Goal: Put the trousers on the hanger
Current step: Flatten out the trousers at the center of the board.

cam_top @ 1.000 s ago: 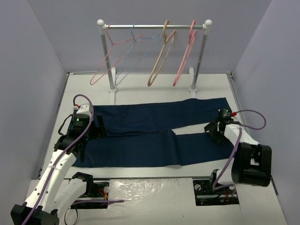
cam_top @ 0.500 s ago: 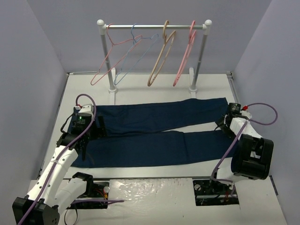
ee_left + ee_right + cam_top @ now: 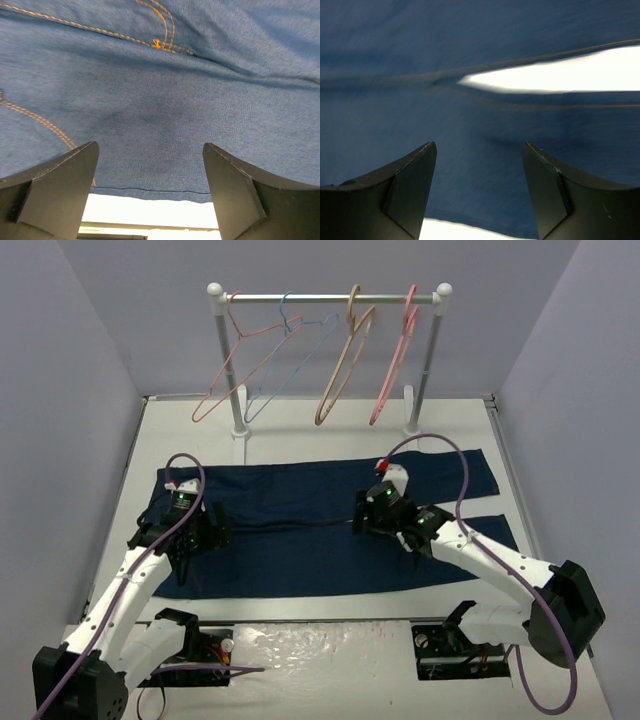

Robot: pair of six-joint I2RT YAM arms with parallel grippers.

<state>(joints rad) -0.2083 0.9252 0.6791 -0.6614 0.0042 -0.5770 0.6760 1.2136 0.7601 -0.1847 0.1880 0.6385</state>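
1. The trousers (image 3: 300, 560) lie flat and unfolded on the bench (image 3: 300, 425). The waist is to the left and both legs run out to the right, side by side.
2. The hangers hang by their hooks on the rail (image 3: 330, 298) at the back of the bench, well apart from the cloth. Nothing is draped on them and neither arm is near them.
3. The left pincer (image 3: 195, 535) hangs low over the waist end. Its wrist view shows it (image 3: 150, 150) spread wide, with stitched denim below and nothing between the fingers (image 3: 55, 185).
4. The right pincer (image 3: 385, 523) is over the middle of the trousers, near the slit between the 2 legs. In its own view it (image 3: 479, 150) is also parted and holds nothing. Whether either pincer touches the cloth cannot be told.
5. By my judgement, nothing of the task is done beyond having the garment laid out straight.
6. What is left is nearly everything:
   - gripping the cloth
   - folding or gathering it
   - reaching a hanger
   - threading or draping the legs over its lower bar
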